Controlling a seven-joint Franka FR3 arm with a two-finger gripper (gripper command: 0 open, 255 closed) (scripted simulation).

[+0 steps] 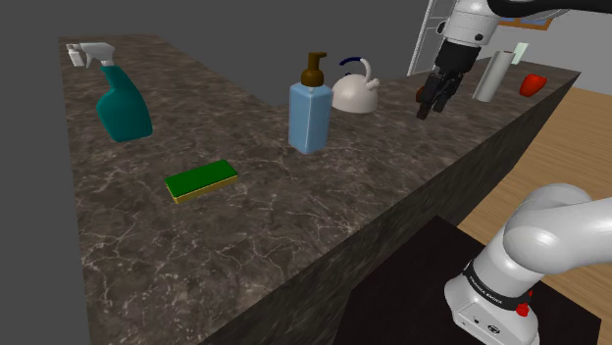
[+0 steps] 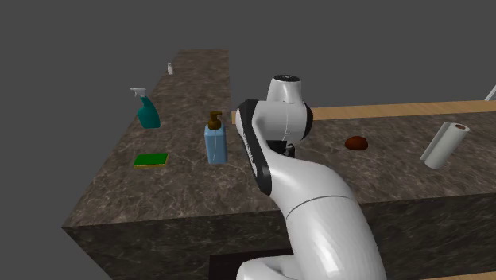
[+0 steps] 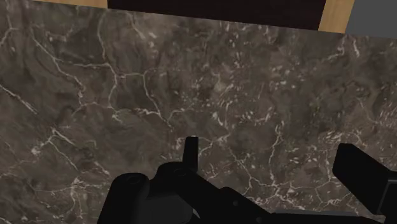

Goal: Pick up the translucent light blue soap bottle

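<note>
Hovering over bare bench, end effector was open, empty | light blue soap bottle stood upright, untouched, well apart | approach, grasp, lift not yet done

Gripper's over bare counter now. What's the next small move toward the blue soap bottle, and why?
Probably carry the gripper toward the shoulder view's left, to above the soap bottle. The open gripper hangs over bare counter, right of the kettle in that view; the soap bottle stands upright left of the kettle, untouched.
</note>
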